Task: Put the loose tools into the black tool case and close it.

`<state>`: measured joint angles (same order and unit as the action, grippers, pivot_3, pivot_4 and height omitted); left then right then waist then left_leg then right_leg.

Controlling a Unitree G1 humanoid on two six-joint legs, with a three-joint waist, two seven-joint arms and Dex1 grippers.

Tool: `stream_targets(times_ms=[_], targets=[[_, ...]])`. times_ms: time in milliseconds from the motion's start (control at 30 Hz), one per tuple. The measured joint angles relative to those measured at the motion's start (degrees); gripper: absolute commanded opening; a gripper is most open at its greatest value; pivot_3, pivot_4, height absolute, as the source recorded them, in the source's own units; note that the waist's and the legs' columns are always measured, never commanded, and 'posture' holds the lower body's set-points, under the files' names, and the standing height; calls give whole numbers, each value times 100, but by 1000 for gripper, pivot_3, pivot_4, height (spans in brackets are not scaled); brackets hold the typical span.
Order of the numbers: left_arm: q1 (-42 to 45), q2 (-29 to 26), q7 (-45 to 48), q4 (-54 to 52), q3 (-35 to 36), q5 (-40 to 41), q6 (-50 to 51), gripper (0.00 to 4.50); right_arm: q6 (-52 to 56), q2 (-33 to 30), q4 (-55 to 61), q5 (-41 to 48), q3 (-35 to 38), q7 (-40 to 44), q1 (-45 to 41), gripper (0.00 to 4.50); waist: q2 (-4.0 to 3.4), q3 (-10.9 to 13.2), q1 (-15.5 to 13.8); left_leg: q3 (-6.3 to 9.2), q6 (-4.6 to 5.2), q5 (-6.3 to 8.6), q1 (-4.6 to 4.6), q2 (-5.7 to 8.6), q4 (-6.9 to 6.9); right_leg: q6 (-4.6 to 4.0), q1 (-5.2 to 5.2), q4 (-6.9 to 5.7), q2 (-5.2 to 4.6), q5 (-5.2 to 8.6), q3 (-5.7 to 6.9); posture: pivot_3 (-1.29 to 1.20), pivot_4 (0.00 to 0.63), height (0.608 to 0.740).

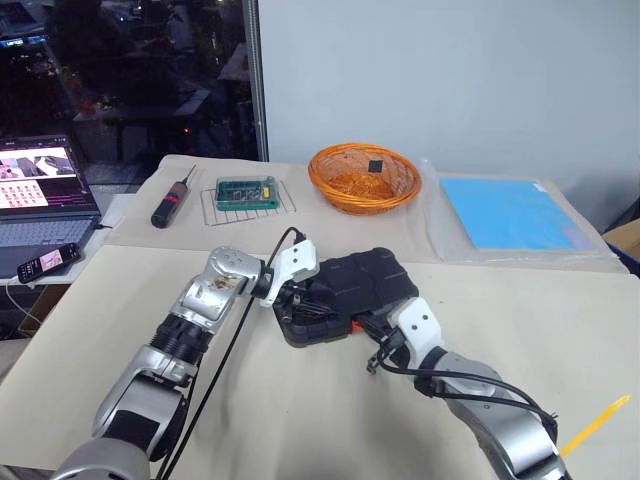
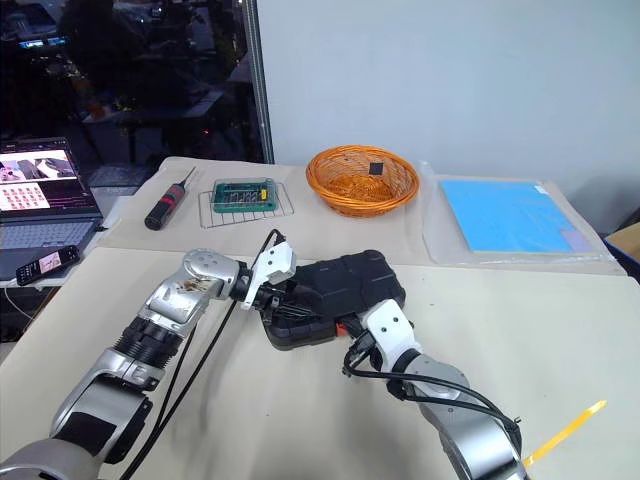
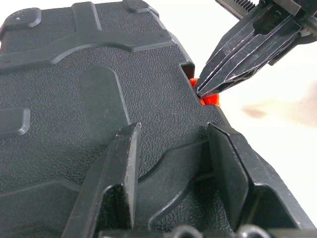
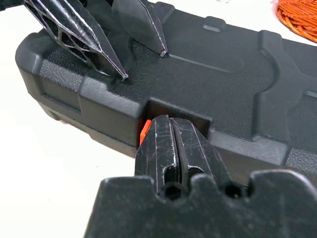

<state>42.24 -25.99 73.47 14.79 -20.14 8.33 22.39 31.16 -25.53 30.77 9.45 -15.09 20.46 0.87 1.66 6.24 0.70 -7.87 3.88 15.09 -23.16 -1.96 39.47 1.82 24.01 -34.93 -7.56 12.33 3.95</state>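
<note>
left eye view: the case [image 1: 350, 285] lies shut on the desk [image 1: 520, 330], near its middle, ribbed shell up, between the two arms. the left gripper [image 3: 173, 148] sits on top of the lid near its left end, its fingers [image 3: 119, 163] apart and resting tips-down on the textured shell; they clamp nothing. the right gripper [image 4: 171, 131] comes in from the near side, its fingers [image 4: 190, 148] pressed together with nothing between them, their tips at the notch in the case's front edge, right against the orange latch [image 4: 144, 131]. in the left wrist view the same closed tips touch the latch [image 3: 208, 97] at the lid's edge.

behind the case, well apart from it, an orange basket [image 1: 364, 178] stands with a small dark square thing inside. to its left a green box [image 1: 246, 191] rests on a wire rack [image 1: 285, 207], and further left a black-and-red screwdriver [image 1: 170, 202] lies on the cloth. a blue sheet [image 1: 505, 213] in a clear sleeve lies at the far right. on the left side of the scene, off the desk, a laptop [image 1: 45, 190] stands open with its screen lit, and a phone [image 1: 48, 262] lies by its front edge. a yellow strip [image 1: 595, 425] lies near the right corner.
</note>
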Motion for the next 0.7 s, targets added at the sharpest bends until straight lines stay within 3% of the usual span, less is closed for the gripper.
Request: stream_targets(times_ms=[167, 233, 333, 500, 700], targets=[[-351, 52, -144, -360, 334, 220, -113, 2246, -658, 216, -83, 84, 296, 108, 243, 42, -6, 13, -17, 1, -3, 0, -13, 0, -10, -1, 12, 6, -28, -1, 1, 0, 150, 740], [-643, 280, -364, -599, 710, 567, -35, 2246, -854, 165, 83, 331, 621, 299, 499, 42, -71, 62, -56, -4, -1, -1, -38, 14, -16, 5, 32, 8, -51, -6, 3, 0, 150, 740], [-1084, 306, -658, -1135, 1196, 1070, 207, 2955, -904, -249, 460, 857, 1322, 787, 967, 807, -73, 139, -122, -11, 52, -33, -87, 19, -16, 3, 52, -1, -26, -49, 17, 0, 150, 740], [-2235, -340, -947, -2600, 2117, 2100, 1291, 4500, -693, -1166, 1254, 1843, 2956, 1663, 2116, 2474, -59, 168, -114, -14, -4, -49, -109, 15, -31, 5, 80, -3, 28, -20, 37, 0, 150, 740], [-3746, -1088, -1247, -3867, 3186, 2964, 1988, 4500, -860, -1525, 1237, 2366, 4668, 2897, 3394, 4447, -53, 192, -170, -12, 49, 4, -94, 16, -28, 17, 50, 14, 19, -4, 48, 0, 150, 740]])
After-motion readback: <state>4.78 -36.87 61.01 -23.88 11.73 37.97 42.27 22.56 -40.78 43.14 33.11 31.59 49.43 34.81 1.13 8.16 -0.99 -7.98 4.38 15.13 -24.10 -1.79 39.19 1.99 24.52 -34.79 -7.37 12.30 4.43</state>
